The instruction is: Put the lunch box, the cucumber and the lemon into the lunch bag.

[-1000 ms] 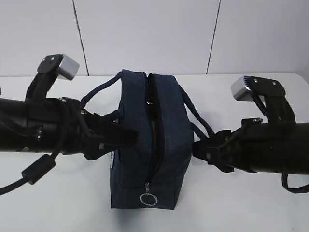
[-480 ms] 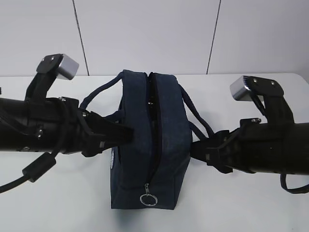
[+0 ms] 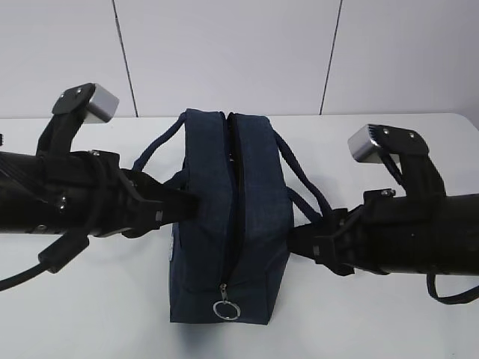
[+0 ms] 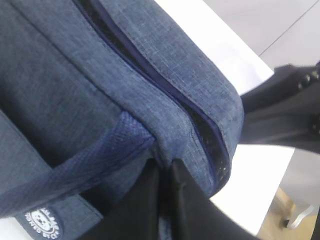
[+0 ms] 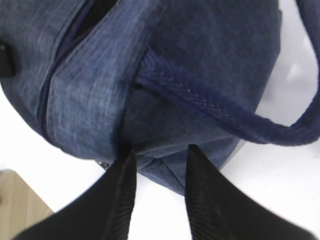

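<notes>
The dark navy lunch bag point(image 3: 254, 202) stands in the middle of the white table, its top zipper slit narrow and its metal ring pull point(image 3: 225, 309) hanging at the near end. My left gripper point(image 3: 193, 203) is against the bag's left side; in the left wrist view point(image 4: 164, 167) its fingers are closed on a fold of the bag's point(image 4: 75, 90) fabric below the strap. My right gripper point(image 3: 293, 241) is open, and in the right wrist view point(image 5: 160, 152) its fingertips touch the bag's point(image 5: 175, 75) right side under the handle. The lunch box, cucumber and lemon are out of view.
The bag's strap handles point(image 3: 307, 183) hang loose on both sides. The white table point(image 3: 90, 299) runs back to a pale panelled wall. The right arm point(image 4: 285, 115) shows beyond the bag in the left wrist view. A table edge with floor point(image 5: 20, 210) shows at the lower left of the right wrist view.
My right gripper has moved left up against the bag. The bag has shifted slightly left and its top slit has narrowed. The left arm has shifted slightly.
</notes>
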{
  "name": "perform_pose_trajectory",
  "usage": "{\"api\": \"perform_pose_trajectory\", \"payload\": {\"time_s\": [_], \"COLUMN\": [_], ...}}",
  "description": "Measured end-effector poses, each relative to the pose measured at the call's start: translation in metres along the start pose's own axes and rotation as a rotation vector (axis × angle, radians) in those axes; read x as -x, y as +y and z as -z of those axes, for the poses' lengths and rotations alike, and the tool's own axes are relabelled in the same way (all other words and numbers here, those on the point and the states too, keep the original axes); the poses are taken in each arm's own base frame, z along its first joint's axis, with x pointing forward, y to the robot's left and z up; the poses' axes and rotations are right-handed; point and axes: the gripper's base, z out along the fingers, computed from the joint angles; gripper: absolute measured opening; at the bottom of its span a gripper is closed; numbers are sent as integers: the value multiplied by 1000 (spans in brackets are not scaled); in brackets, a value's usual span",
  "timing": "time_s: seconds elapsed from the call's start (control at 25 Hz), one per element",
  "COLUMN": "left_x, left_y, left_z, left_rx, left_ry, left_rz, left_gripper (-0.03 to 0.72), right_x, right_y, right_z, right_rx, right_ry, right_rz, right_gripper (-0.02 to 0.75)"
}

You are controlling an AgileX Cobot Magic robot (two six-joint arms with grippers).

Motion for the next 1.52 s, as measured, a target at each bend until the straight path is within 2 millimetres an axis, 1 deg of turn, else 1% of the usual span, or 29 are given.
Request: {"api": "perform_pose_trajectory", "payload": {"time_s": [0.2,0.32,0.44,0.64,0.76,0.92,1.0,1.08,1.32,1.52], "left_x": [0,0,0,0,0,0,0,0,0,0], "left_y": [0,0,0,0,0,0,0,0,0,0], "left_z": [0,0,0,0,0,0,0,0,0,0], "left_rx": [1,2,3,3,3,3,3,3,3,3], "left_ry": [0,0,0,0,0,0,0,0,0,0], "left_rz": [38,52,54,56,56,57,57,57,57,57], "left_gripper": [3,3,3,3,3,3,3,3,3,2], "right_x": [-2,-4,-15,-37,-45,-47,-49,-53,-64,-53], "right_y": [2,9,14,17,20,24,23,20,14,7], "right_z": [-1,3,8,13,15,16,14,8,-13,-34], "right_rx": [24,88,154,226,291,350,363,384,472,464], "right_ry": [14,28,61,126,133,107,103,116,132,85], "right_rz": [38,100,135,178,276,457,546,599,608,654], "right_gripper": [241,241,241,242,242,242,242,242,242,242]}}
